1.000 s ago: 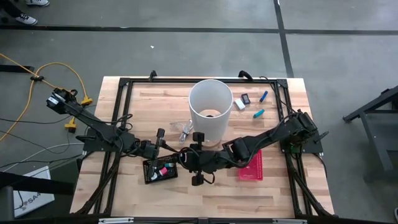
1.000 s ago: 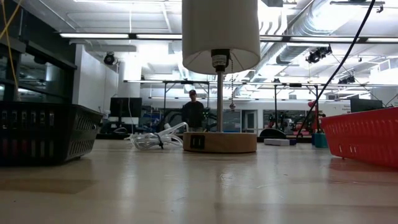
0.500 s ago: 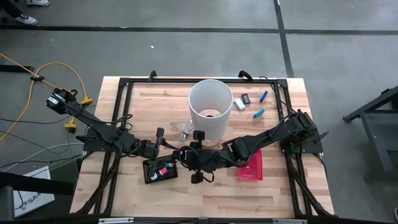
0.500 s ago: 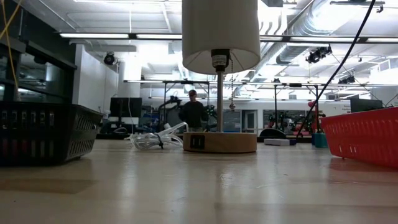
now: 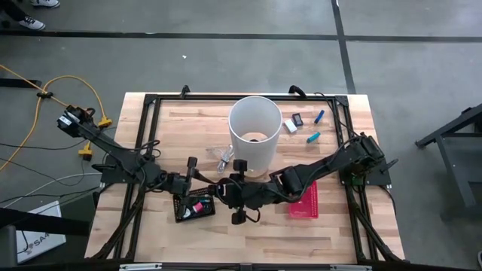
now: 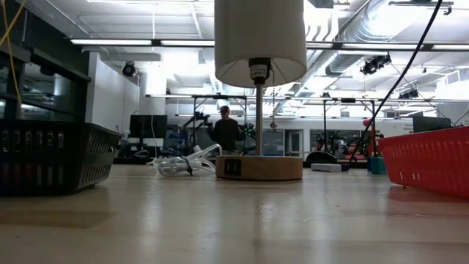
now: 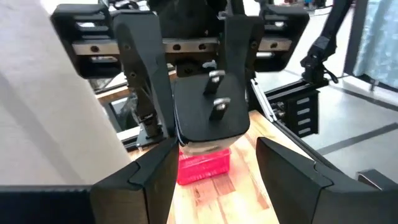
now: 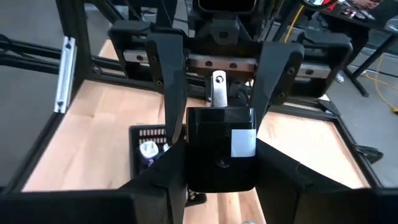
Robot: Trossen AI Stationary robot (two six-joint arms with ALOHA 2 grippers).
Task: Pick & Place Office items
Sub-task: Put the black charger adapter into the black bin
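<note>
While the right gripper's (image 8: 221,155) fingers clamp a black pronged plastic plug block (image 7: 208,118) mid-desk, the left gripper's (image 7: 217,149) fingers stand released; a white block (image 5: 291,126) and blue sticks (image 5: 319,116) lie unpicked.

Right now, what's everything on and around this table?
lamp: one, white shade, table middle
black tray: one, near side, holds pink and teal bits
red mesh basket: one, near side, right of the tray
white block: one, right of lamp
small black piece: one, beside the block
short sticks: two, blue and teal, far right
clear bundle: one, left of lamp
plug adapter: one, black, held above the table
person: one, dark top, room behind
right gripper: shut on the adapter
left gripper: open, facing it
</note>
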